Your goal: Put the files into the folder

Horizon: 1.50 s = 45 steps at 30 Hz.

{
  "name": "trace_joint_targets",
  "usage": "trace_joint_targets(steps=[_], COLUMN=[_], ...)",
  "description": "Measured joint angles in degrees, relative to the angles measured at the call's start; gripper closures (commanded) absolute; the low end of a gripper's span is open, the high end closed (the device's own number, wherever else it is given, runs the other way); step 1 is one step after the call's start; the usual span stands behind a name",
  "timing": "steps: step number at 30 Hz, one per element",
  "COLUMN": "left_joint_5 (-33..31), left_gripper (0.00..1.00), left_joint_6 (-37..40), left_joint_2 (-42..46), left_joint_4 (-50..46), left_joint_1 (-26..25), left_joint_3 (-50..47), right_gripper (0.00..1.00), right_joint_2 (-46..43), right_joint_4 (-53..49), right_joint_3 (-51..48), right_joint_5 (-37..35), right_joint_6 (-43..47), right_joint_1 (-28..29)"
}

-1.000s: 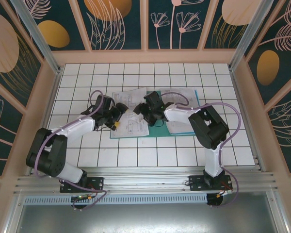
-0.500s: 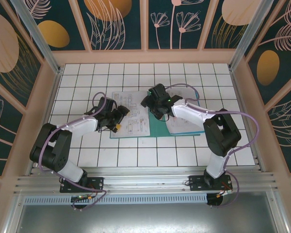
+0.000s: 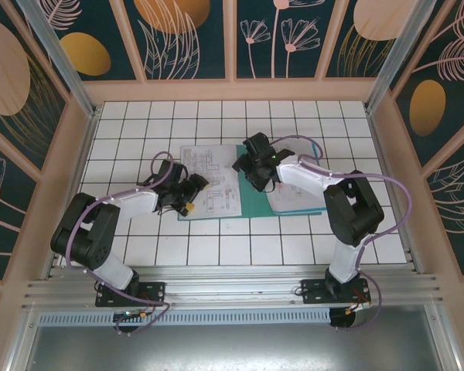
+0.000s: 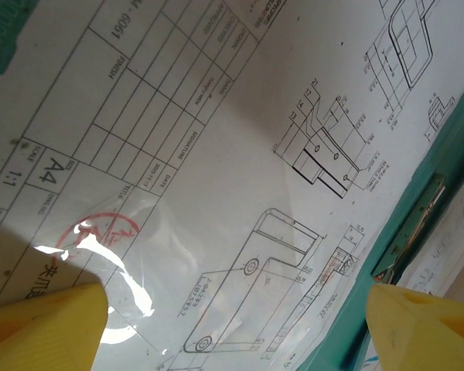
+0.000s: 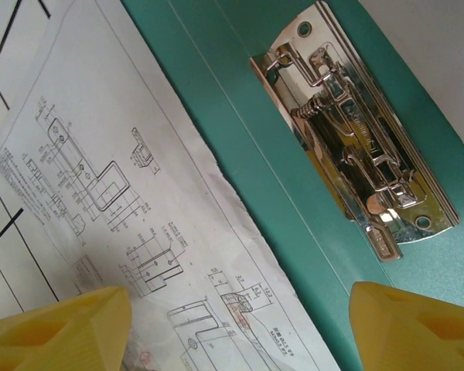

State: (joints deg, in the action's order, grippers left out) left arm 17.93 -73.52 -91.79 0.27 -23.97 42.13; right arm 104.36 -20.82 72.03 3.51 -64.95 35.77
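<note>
Both claws hung wide and empty, the left gripper (image 4: pixel 232 325) over the printed files (image 3: pixel 211 182), the right gripper (image 5: pixel 240 325) above a sheet's edge and the metal clip (image 5: pixel 356 131) of the open teal folder (image 3: pixel 251 202) on the tiled table (image 3: pixel 294 247).

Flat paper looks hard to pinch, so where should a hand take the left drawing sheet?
Likely the left sheet by its outer left edge, coming from the left: it lies flat, and that edge is far from the folder's metal clip.

Top camera looks down over the whole white tiled table (image 3: pixel 139 116); both wrist cameras sit close, sharing the printed white paper sheet (image 4: pixel 216 154) and teal-green flat folder (image 5: pixel 232 116).
</note>
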Motion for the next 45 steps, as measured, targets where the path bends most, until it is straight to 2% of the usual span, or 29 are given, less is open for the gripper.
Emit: trace_joint_targets(steps=[25,45], left_joint_5=[2.6,2.4], left_gripper=[0.13,0.14], left_joint_6=[0.0,0.0], left_joint_2=[0.7,1.5], left_joint_4=[3.0,2.1], left_joint_1=[-0.8,-1.3], left_joint_3=[-2.0,-2.7], right_gripper=[0.24,0.25], right_joint_2=[5.9,9.5], right_joint_4=[-0.1,-5.0], right_joint_3=[1.1,5.1], right_joint_5=[1.0,-1.9], right_joint_6=[0.1,2.8], right_joint_1=[-1.7,-1.3])
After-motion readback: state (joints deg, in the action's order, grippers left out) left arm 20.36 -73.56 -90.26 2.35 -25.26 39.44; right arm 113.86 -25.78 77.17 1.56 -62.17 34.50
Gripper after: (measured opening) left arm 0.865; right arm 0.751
